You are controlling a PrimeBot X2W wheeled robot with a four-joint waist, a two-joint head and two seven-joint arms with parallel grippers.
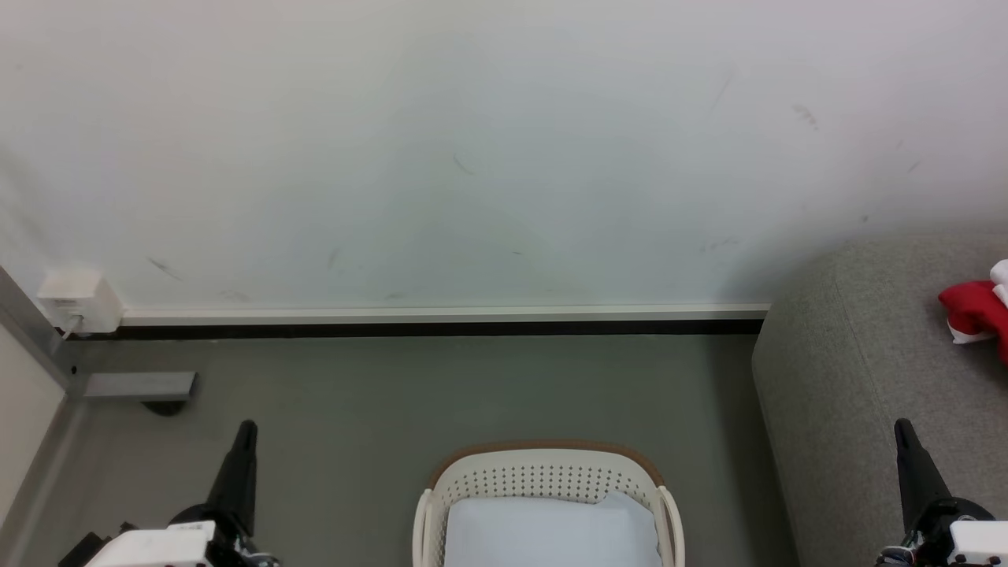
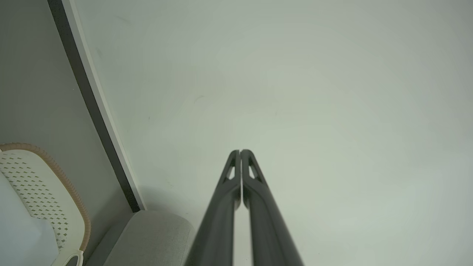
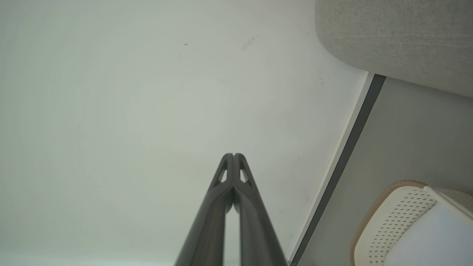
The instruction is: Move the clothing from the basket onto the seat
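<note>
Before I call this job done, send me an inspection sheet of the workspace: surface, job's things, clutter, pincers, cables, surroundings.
Surface: grey floor, basket standing on it beside the seat.
Job's things: red clothing lies on the seat, at the head view's right edge; basket holds something pale blue.
Clutter: grey bracket on the floor, far left.
Pincers: left pincer and right pincer both shut, empty, either side of the basket.
Cables: short white lead at the wall box.
Surroundings: scuffed white wall, dark skirting.
</note>
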